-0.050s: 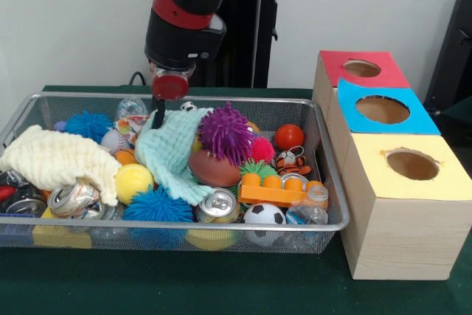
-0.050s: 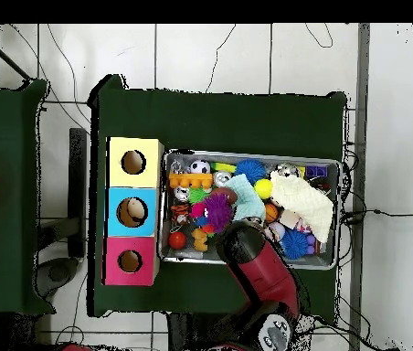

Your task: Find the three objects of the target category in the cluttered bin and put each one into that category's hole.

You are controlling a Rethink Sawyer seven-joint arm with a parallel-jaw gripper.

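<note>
The gripper (image 1: pixel 158 114) is seen low in the wire bin (image 1: pixel 333 182), at the upper edge of the pale green cloth (image 1: pixel 168 154), left of frame centre; whether it is wide or closed cannot be told. The cloth is judged light, limp and non-fragile — best taken at a raised fold. It lies draped over toys beside the purple spiky ball (image 1: pixel 225 133).

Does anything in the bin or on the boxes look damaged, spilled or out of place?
The silver cans at the front of the wire bin look dented and crushed. Two cloths, cream and pale green, lie crumpled over the toys. Nothing has spilled onto the green table, and the three boxes stand in a straight row.
</note>
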